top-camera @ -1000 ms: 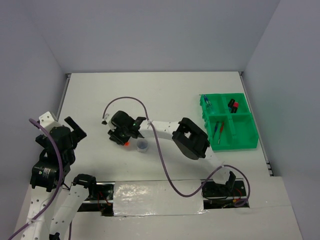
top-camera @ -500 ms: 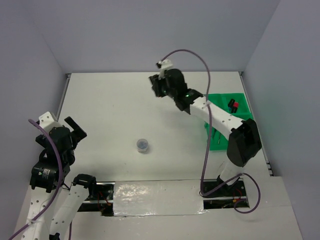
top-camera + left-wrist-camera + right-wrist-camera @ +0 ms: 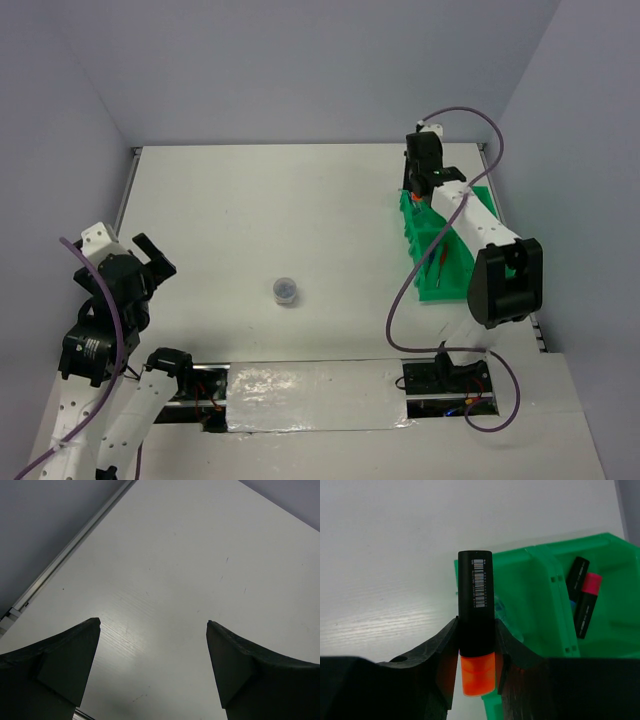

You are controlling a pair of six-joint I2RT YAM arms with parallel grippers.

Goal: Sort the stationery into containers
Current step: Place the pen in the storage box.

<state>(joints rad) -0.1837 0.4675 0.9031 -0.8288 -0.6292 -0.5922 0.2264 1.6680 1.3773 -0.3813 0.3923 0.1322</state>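
Observation:
My right gripper [image 3: 476, 645] is shut on a black highlighter with an orange cap [image 3: 476, 625]. It holds it above the far left corner of the green tray [image 3: 540, 595]. In the top view the right gripper [image 3: 414, 186] is over the tray's [image 3: 480, 290] far left end. A black highlighter with a pink cap [image 3: 585, 602] lies in the far right compartment. A thin red pen [image 3: 436, 258] lies in a near compartment. The round clear jar [image 3: 285, 290] stands on the table, mid-left of the tray. My left gripper [image 3: 152, 645] is open and empty over bare table; in the top view it [image 3: 155, 258] is at the left.
The right arm [image 3: 480, 230] stretches over the tray and hides most of its compartments. A purple cable [image 3: 400, 300] loops beside the tray's left side. The table's left edge rail [image 3: 65, 555] runs near the left gripper. Grey walls close the table's back and sides.
My right gripper, shut on the orange-capped highlighter taken from beside the jar, has swung right from the table's middle to the tray's far left corner. The left arm stays still.

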